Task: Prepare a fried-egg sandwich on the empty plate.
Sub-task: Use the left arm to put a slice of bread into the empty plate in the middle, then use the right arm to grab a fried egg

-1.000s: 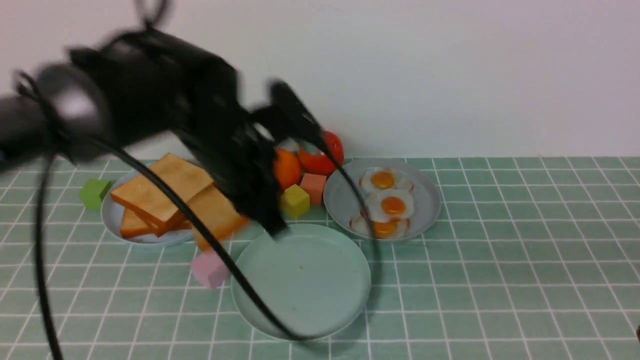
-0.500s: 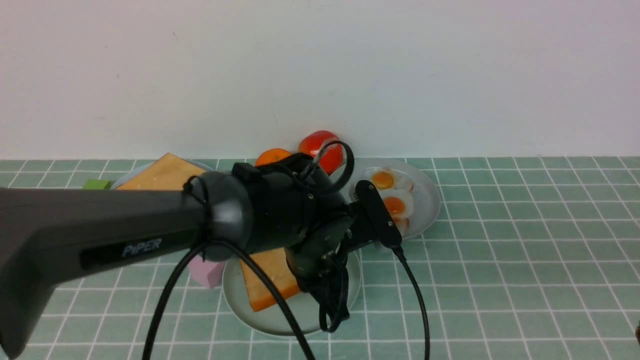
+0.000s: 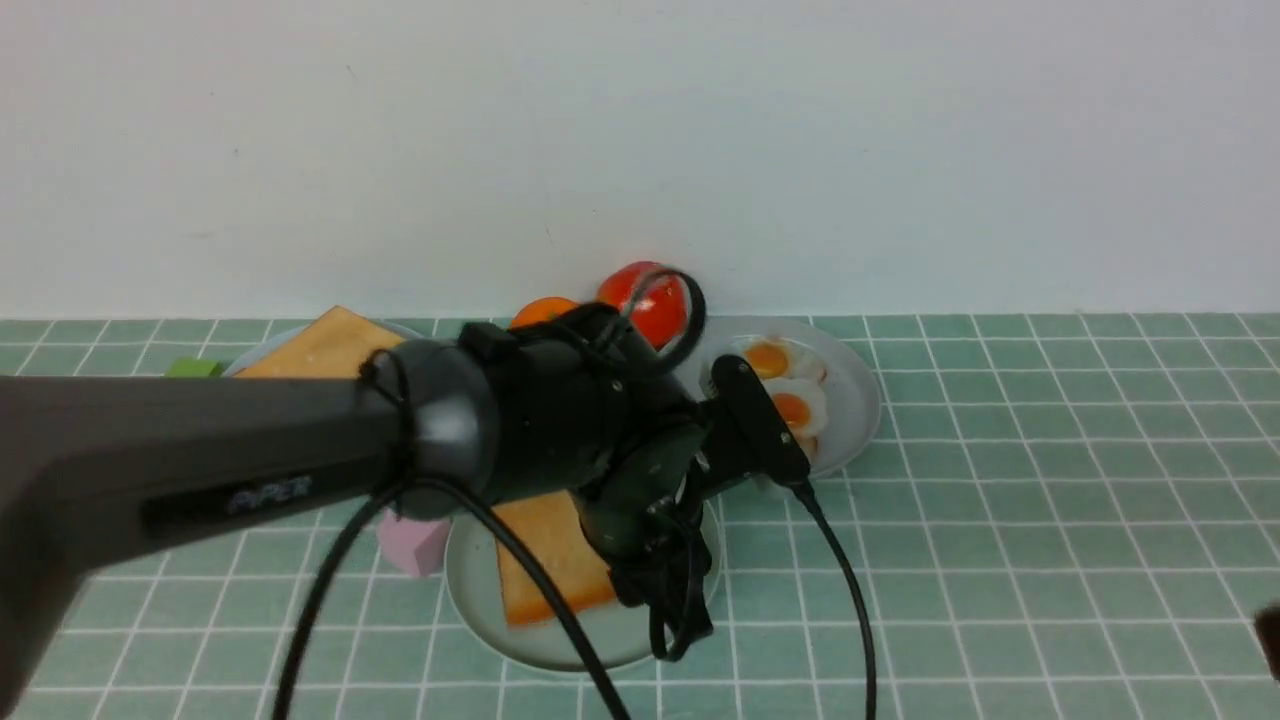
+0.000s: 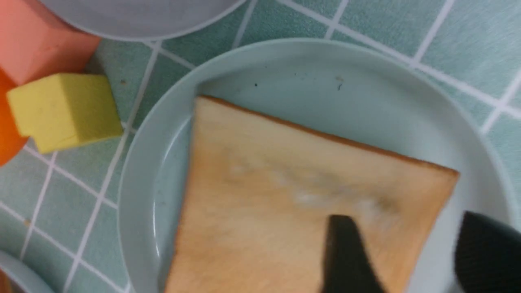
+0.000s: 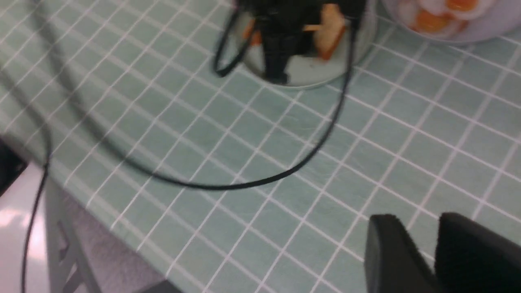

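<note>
Low at the near right, the right gripper (image 5: 435,244) hangs above the tiled table (image 5: 244,142). Its fingers are drawn almost together with nothing between them, well apart from the plates. The left arm (image 3: 200,470) reaches in nearly level from the left, its wrist bent down over the mint-green plate (image 3: 470,600), with a black cable (image 3: 840,590) looping off it. There the left gripper (image 4: 405,221) stands with jaws spread, gripping nothing. One finger (image 4: 346,252) is over a single toast slice (image 4: 285,195) lying flat on the plate, and the other is past the slice's edge. A pink cube (image 3: 412,545) sits just left of the plate. Farther back, the fried eggs (image 3: 790,400) lie on a grey plate (image 3: 850,400) to the right, with spare toast (image 3: 320,350) to the left. An orange (image 3: 540,310) and a tomato (image 3: 645,300) sit by the wall (image 3: 900,150).
</note>
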Motion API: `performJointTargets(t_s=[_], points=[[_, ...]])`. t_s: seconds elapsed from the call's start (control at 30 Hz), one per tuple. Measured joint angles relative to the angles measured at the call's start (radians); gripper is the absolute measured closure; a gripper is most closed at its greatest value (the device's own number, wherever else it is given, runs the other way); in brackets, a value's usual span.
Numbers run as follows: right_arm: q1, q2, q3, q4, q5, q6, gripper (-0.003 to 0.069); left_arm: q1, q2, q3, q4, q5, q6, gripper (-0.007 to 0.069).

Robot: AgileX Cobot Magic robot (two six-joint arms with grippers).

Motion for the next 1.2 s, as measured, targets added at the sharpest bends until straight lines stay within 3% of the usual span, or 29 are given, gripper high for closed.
performJointTargets(t_s=[0.13, 0.23, 0.33, 0.37, 0.4, 0.43, 0.47, 0.67, 0.77, 0.87, 1.2], points=[[0.000, 0.111, 0.000, -0.040, -0.058, 0.068, 0.0361, 0.000, -0.117, 0.000, -0.107, 0.027, -0.034, 0.0144], [0.000, 0.237, -0.001, -0.057, -0.137, 0.087, 0.0342, 0.000, -0.245, 0.000, -0.192, 0.070, -0.104, 0.0182], [-0.013, 0.410, -0.024, -0.060, -0.240, 0.089, 0.0340, 0.000, -0.417, 0.002, -0.207, 0.138, -0.201, 0.0354], [-0.016, 0.421, -0.031, -0.055, -0.249, 0.089, 0.0340, 0.000, -0.417, 0.003, -0.207, 0.140, -0.206, 0.0368], [-0.036, 0.501, -0.066, -0.032, -0.270, 0.089, 0.0338, 0.001, -0.509, 0.019, -0.202, 0.143, -0.242, 0.0484], [-0.048, 0.535, -0.083, -0.019, -0.275, 0.088, 0.0338, 0.001, -0.533, 0.025, -0.201, 0.141, -0.249, 0.0513], [-0.088, 0.639, -0.136, 0.020, -0.277, 0.082, 0.0337, 0.001, -0.654, 0.066, -0.198, 0.121, -0.268, 0.0615], [-0.193, 0.897, -0.292, 0.201, -0.278, -0.005, 0.0337, 0.001, -0.948, 0.262, -0.204, 0.045, -0.307, 0.0638], [-0.234, 1.077, -0.377, 0.384, -0.279, -0.085, 0.0337, 0.001, -1.168, 0.446, -0.206, -0.041, -0.353, 0.0638], [-0.253, 1.191, -0.449, 0.485, -0.280, -0.107, 0.0333, 0.001, -1.324, 0.583, -0.195, -0.145, -0.378, 0.0638], [-0.298, 1.418, -0.632, 0.560, -0.281, -0.095, 0.0330, 0.001, -1.427, 0.720, -0.098, -0.286, -0.561, 0.0638]])
